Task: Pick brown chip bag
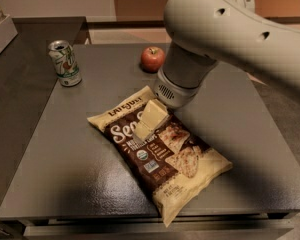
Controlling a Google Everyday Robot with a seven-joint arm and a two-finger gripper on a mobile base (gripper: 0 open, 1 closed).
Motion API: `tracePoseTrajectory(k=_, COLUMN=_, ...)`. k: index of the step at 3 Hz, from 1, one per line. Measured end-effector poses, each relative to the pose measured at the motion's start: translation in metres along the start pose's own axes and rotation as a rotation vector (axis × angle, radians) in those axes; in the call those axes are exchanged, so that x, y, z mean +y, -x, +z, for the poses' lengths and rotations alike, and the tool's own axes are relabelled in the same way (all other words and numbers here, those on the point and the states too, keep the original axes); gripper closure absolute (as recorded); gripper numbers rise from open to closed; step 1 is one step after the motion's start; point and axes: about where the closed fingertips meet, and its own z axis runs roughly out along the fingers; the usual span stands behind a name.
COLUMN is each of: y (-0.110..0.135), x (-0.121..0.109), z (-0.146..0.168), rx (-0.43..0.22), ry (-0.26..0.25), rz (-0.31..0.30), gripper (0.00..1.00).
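The brown chip bag lies flat on the dark grey table, slanting from upper left to lower right. It has a dark brown centre, cream-yellow edges, white "Sea Salt" lettering and pictured chips. My gripper hangs from the big white arm and points down onto the upper left part of the bag, covering some of the lettering. It looks down at or on the bag's surface.
A red apple sits at the back of the table, just behind the arm's wrist. A green and white drink can stands at the back left. A darker counter adjoins the table on the left.
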Motion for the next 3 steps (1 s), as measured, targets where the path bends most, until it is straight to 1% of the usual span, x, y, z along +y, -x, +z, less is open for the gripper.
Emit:
tracePoseTrajectory(k=1, y=-0.0003, x=-0.0006, z=0.0078, rx=0.005, ry=0.003, rz=0.025, gripper=0.00)
tracePoseTrajectory(k=2, y=-0.0007, x=0.0006, z=0.0119, rx=0.011, ry=0.008, rz=0.039, gripper=0.18)
tracePoseTrajectory(k=3, y=0.0003, x=0.0022, z=0.0116, rx=0.010, ry=0.016, rz=0.043, gripper=0.41)
